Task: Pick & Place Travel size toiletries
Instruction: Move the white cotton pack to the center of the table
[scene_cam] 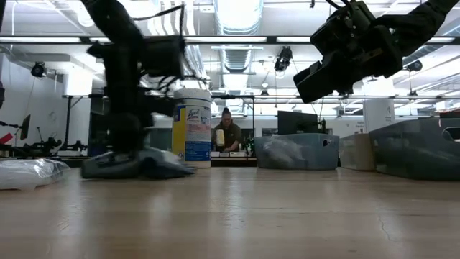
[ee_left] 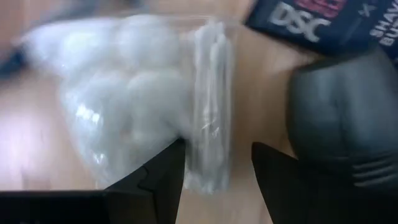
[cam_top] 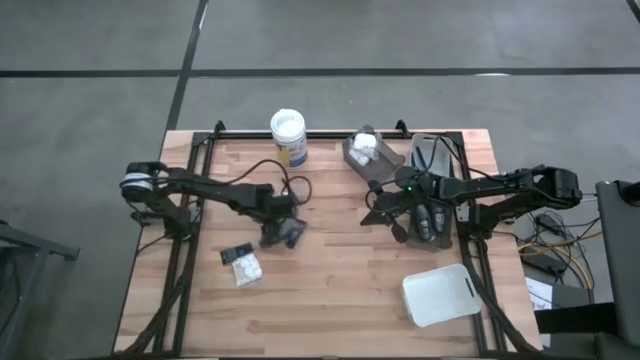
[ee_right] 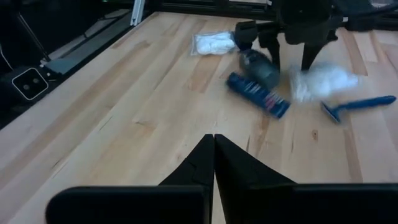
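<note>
Left hand (ee_left: 214,165), frame centre-left: spread astride packet (ee_left: 143,99)'s seal; lower, pinch squarely. Right hand (ee_right: 213,155): pressed together, idle.

Dark jointed arms, black cables

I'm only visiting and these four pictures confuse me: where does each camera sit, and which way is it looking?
High view: above, facing straight down on the table; both arms show.
Low view: at tabletop level, facing the room; arms hang in from above.
Left wrist view: on the left arm, facing a clear packet of white balls; left gripper jaws straddle its edge.
Right wrist view: on the right arm, facing across the wood; right gripper shut.
Shared: high and low views both show the white-lidded jar.
</note>
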You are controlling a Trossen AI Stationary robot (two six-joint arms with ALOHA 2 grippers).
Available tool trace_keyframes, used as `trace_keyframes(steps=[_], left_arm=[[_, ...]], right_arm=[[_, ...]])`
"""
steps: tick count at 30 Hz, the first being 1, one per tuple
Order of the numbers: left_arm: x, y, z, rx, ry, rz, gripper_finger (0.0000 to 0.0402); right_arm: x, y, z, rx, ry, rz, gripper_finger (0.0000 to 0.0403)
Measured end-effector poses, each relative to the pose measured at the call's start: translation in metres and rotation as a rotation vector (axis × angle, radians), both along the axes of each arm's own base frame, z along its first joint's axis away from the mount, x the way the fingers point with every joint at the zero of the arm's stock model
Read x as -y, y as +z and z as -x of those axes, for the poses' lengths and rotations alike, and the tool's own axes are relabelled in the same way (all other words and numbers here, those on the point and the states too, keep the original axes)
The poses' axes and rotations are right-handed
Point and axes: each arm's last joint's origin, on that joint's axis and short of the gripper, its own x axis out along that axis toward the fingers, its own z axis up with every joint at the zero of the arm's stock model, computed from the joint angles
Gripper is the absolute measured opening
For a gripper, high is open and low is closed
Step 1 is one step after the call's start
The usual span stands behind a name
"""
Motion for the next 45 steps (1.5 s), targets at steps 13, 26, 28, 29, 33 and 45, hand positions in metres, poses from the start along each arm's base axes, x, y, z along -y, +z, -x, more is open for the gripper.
trace_keyframes(steps=[13, 26, 28, 29, 33, 45], left_arm=[[-0.003, 0.028, -0.047, 0.337, -0.201, -0.123, 0.0193], [-0.024, 0.04, -0.043, 0.39, -0.065, -0.272, 0.0193], [-0.031, 0.041, -0.043, 0.395, -0.02, -0.292, 0.0193], [-0.034, 0.041, -0.042, 0.39, -0.003, -0.303, 0.0193], [-0.042, 0.034, -0.036, 0.359, 0.024, -0.313, 0.0193], [-0.036, -0.004, -0.012, 0.307, 0.079, -0.236, 0.0193]], right_arm=[[0.0, 0.002, -0.001, 0.002, -0.025, -0.046, 0.0008], [0.001, 0.002, -0.001, -0.002, -0.034, -0.06, 0.0008], [0.001, 0.002, -0.001, -0.002, -0.034, -0.06, 0.0008], [0.001, 0.002, -0.001, -0.002, -0.034, -0.06, 0.0008], [0.001, 0.002, -0.001, -0.002, -0.034, -0.06, 0.0008], [0.001, 0.002, -0.001, -0.001, -0.033, -0.057, 0.0008]])
